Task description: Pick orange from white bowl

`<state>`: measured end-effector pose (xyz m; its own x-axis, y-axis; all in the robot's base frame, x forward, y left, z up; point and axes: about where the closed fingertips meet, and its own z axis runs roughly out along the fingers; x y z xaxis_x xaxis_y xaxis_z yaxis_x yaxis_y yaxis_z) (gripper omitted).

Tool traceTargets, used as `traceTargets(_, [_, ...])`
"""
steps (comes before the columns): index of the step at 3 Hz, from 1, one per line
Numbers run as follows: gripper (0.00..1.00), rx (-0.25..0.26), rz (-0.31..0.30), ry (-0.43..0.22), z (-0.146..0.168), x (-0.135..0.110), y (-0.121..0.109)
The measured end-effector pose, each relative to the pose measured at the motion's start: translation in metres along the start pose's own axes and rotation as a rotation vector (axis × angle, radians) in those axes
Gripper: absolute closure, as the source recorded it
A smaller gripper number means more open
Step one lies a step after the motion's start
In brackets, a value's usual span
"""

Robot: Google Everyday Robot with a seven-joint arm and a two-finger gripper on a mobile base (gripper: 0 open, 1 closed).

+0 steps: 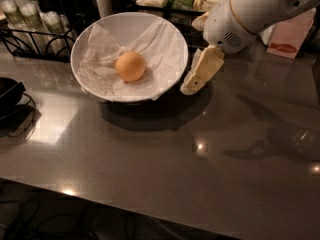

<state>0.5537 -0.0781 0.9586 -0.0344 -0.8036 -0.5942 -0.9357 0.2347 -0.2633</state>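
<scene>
Grey counter (150,179) | orange (130,66) round, centred in white bowl (125,26) | hand (194,82) just beside rim, grip unclear

**Snack counter, likely a break room or café**

A long grey countertop (150,154) carries serving goods along its far edge. A black wire rack (35,41) at far left holds bottled drinks (14,14), with wrapped snacks (180,1) at far centre. The gripper (192,86) hangs above the counter, just right of the white bowl (127,24).
</scene>
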Motion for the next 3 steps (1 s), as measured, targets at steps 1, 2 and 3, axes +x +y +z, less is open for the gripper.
traceTargets(1, [0.0, 0.007, 0.001, -0.028, 0.008, -0.009, 0.0])
traceTargets(2, [0.0, 0.001, 0.007, -0.101, 0.038, -0.029, -0.006])
traceTargets(3, [0.0, -0.024, 0.011, -0.158, 0.065, -0.046, -0.014])
